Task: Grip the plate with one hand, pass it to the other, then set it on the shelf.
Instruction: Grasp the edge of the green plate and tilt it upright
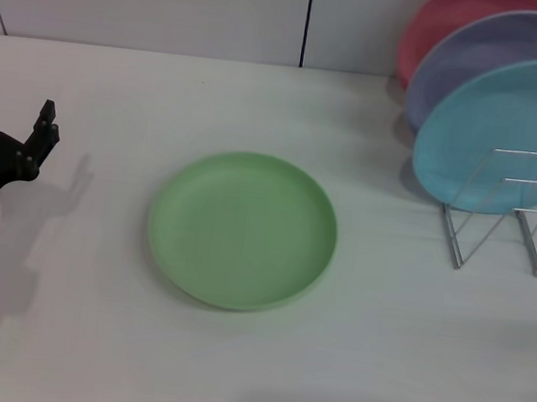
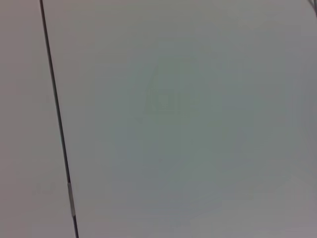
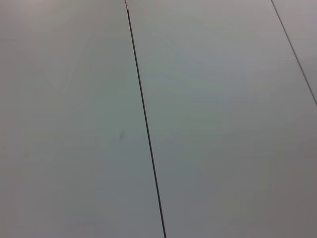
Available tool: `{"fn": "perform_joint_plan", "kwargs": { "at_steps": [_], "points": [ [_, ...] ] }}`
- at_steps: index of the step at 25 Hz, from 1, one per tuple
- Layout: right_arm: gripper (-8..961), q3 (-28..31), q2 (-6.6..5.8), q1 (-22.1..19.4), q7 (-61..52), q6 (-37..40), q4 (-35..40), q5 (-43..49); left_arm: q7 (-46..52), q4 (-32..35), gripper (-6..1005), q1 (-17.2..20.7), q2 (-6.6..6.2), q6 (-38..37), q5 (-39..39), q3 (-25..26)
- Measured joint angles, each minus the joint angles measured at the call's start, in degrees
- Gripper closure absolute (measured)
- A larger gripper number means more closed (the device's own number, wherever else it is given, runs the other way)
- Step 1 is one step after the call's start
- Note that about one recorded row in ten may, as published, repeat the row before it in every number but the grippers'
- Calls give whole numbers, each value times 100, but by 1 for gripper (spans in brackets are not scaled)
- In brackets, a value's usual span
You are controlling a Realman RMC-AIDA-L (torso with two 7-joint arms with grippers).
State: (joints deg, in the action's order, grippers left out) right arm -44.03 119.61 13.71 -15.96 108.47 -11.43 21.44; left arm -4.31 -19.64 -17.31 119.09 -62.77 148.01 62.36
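— Left tool [image 1: 12, 112], what of it?

— It sits at the far left edge of the head view, above the white tabletop [image 1: 59, 332], its two black fingers [image 1: 44, 127] spread apart with nothing between them (a small green light glows on the arm below it). It is well apart from the plate.

— And the plate itself?

— The light green plate [image 1: 242, 229] lies flat on the tabletop near the middle, right side up, nothing touching it.

— Further right?

— The wire shelf [image 1: 504, 223] stands near the right edge, well apart from the green plate. A turquoise plate [image 1: 500, 130] leans upright in it, with a lavender plate [image 1: 488, 61] behind that and a pink plate [image 1: 444, 27] behind again, against the pale wall [image 1: 155, 4]. The front loops of the shelf hold nothing.

— The right tool?

— Not seen in any view. Both wrist views show only pale panels with thin dark seams [image 2: 57, 119] [image 3: 146, 124].
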Motion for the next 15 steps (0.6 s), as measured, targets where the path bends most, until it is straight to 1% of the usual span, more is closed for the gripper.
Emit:
{"fn": "perform_joint_plan", "kwargs": {
  "at_steps": [7,9,13,15],
  "points": [
    [148,0,0,-5,-3,7,0,0,8,-14,243,-5,0,-25,14,-16],
    [148,0,0,-6,-3,8,0,0,37,-67,243,2,-8,-30,23,-89],
    [148,0,0,-4,-11,15,0,0,199,-531,242,58,-96,327,101,-281],
    [148,0,0,4,-12,16,0,2,206,-939,242,93,-144,760,249,-249]
  ]
}}
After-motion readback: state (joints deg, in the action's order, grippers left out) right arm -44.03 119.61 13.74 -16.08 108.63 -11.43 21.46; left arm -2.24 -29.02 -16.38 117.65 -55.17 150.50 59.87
